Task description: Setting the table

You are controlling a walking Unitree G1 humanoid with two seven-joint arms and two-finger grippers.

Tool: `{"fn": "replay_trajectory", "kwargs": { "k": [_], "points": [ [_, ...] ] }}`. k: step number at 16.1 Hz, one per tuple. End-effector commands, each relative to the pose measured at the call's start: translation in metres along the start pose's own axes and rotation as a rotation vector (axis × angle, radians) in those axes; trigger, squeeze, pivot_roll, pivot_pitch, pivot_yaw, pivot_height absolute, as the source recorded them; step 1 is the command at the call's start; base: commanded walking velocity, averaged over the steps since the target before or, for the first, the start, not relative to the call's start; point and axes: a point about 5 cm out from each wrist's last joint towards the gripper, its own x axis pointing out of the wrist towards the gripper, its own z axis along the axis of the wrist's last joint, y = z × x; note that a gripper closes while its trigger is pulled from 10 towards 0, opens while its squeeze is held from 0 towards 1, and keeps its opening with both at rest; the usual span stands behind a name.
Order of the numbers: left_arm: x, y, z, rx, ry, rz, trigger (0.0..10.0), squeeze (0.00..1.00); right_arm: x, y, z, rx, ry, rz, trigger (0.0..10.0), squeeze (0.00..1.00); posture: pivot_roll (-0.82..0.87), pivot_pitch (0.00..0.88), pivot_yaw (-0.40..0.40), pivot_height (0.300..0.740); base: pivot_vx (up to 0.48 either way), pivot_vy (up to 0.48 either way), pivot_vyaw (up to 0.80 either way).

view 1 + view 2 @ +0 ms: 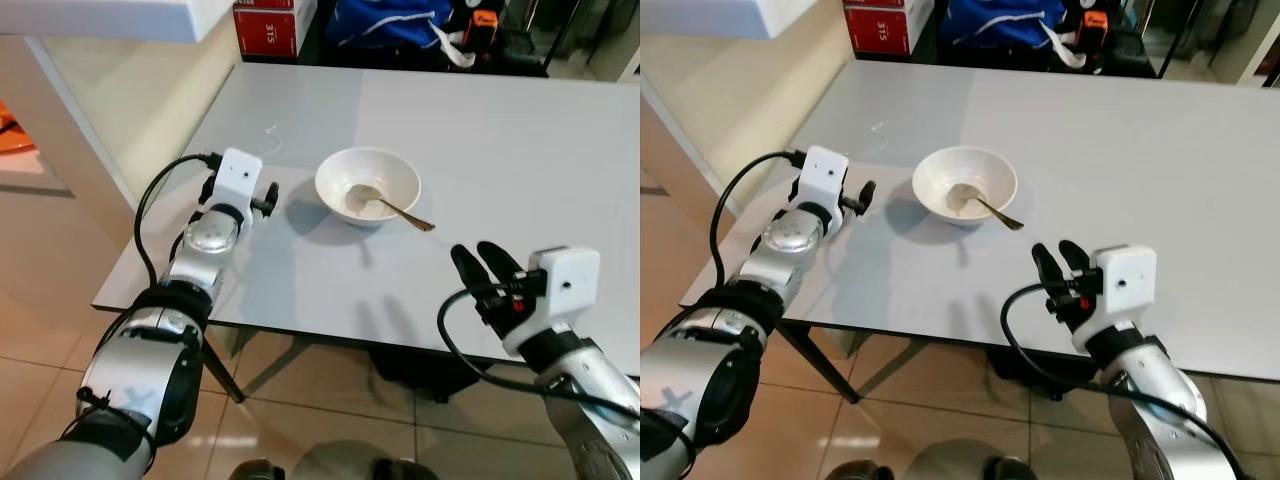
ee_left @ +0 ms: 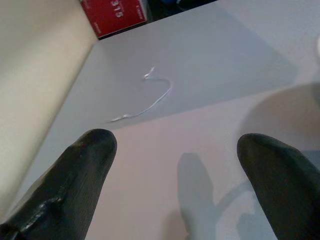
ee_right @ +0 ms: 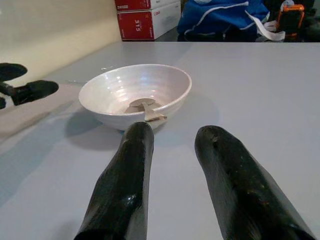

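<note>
A white bowl (image 1: 368, 185) stands on the grey table (image 1: 520, 150), left of the middle. A metal spoon (image 1: 400, 212) lies in it, with the handle sticking out over the rim toward my right side. My left gripper (image 1: 266, 199) hovers low over the table just left of the bowl, open, with nothing between its fingers (image 2: 85, 165). My right gripper (image 1: 485, 262) is at the table's near edge, a short way in front of the bowl (image 3: 136, 95) and pointing at it. It is open and holds nothing.
A thin white thread (image 2: 150, 102) lies on the table beyond the left gripper. Red boxes (image 1: 272, 28), a blue bag (image 1: 390, 22) and an orange object (image 1: 485, 20) sit past the far edge. A white counter (image 1: 100, 15) is at far left, over tiled floor.
</note>
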Motion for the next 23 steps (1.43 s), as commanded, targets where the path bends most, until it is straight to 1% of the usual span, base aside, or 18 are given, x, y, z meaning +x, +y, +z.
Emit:
{"fn": "replay_trajectory", "kwargs": {
  "k": [1, 4, 5, 7, 10, 11, 12, 15, 16, 17, 18, 21, 22, 23],
  "points": [
    [0.003, -0.007, 0.007, -0.012, -0.020, -0.023, 10.0, 0.00, -0.004, 0.004, 0.008, 0.001, -0.041, 0.018, 10.0, 0.00, -0.09, 0.122, 0.096, 0.740, 0.000, 0.000, 0.00],
    [0.007, -0.025, 0.015, -0.035, -0.029, -0.066, 10.0, 0.00, -0.011, 0.008, 0.010, 0.005, -0.048, 0.016, 10.0, 0.00, -0.12, 0.138, 0.115, 0.740, 0.000, 0.000, 0.00],
    [0.007, -0.028, 0.016, -0.041, -0.030, -0.071, 10.0, 0.00, -0.012, 0.009, 0.010, 0.004, -0.048, 0.014, 10.0, 0.00, -0.12, 0.139, 0.116, 0.740, 0.000, 0.000, 0.00],
    [0.009, -0.039, 0.019, -0.049, -0.030, -0.101, 10.0, 0.00, -0.016, 0.011, 0.011, 0.006, -0.051, -0.001, 10.0, 0.00, -0.14, 0.151, 0.133, 0.740, 0.000, 0.000, 0.00],
    [0.010, -0.057, 0.025, -0.017, -0.038, -0.154, 10.0, 0.00, -0.020, 0.014, 0.013, 0.009, -0.059, -0.018, 10.0, 0.00, -0.15, 0.163, 0.161, 0.740, 0.000, 0.000, 0.00],
    [0.010, -0.066, 0.029, -0.014, -0.049, -0.181, 10.0, 0.00, -0.023, 0.015, 0.013, 0.013, -0.061, -0.027, 10.0, 0.00, -0.16, 0.166, 0.168, 0.740, 0.000, 0.000, 0.00],
    [0.010, -0.068, 0.031, -0.013, -0.052, -0.188, 10.0, 0.00, -0.023, 0.016, 0.013, 0.014, -0.061, -0.029, 10.0, 0.00, -0.16, 0.168, 0.174, 0.740, 0.000, 0.000, 0.00],
    [0.011, -0.084, 0.041, -0.010, -0.074, -0.229, 10.0, 0.00, -0.026, 0.018, 0.013, 0.021, -0.059, -0.041, 10.0, 0.00, -0.17, 0.173, 0.185, 0.740, 0.000, 0.000, 0.00],
    [0.010, -0.097, 0.049, -0.007, -0.093, -0.266, 10.0, 0.00, -0.028, 0.020, 0.012, 0.024, -0.058, -0.047, 10.0, 0.00, -0.17, 0.175, 0.192, 0.740, 0.000, 0.000, 0.00],
    [0.010, -0.107, 0.054, -0.005, -0.106, -0.293, 10.0, 0.00, -0.028, 0.020, 0.012, 0.025, -0.057, -0.049, 10.0, 0.00, -0.17, 0.176, 0.194, 0.740, 0.000, 0.000, 0.00],
    [0.007, -0.123, 0.062, 0.000, -0.126, -0.348, 10.0, 0.00, -0.029, 0.021, 0.012, 0.027, -0.055, -0.053, 10.0, 0.00, -0.18, 0.175, 0.197, 0.740, 0.000, 0.000, 0.00],
    [0.000, -0.152, 0.071, 0.010, -0.167, -0.458, 10.0, 0.00, -0.029, 0.022, 0.011, 0.029, -0.053, -0.055, 10.0, 0.00, -0.18, 0.171, 0.199, 0.740, 0.000, 0.000, 0.00],
    [-0.007, -0.170, 0.075, 0.015, -0.193, -0.534, 10.0, 0.00, -0.028, 0.023, 0.010, 0.030, -0.052, -0.054, 10.0, 0.00, -0.18, 0.169, 0.199, 0.740, 0.000, 0.000, 0.00],
    [-0.010, -0.179, 0.076, 0.021, -0.205, -0.573, 10.0, 0.00, -0.028, 0.023, 0.010, 0.030, -0.051, -0.053, 10.0, 0.00, -0.18, 0.167, 0.199, 0.740, 0.000, 0.000, 0.00]
  ]
}}
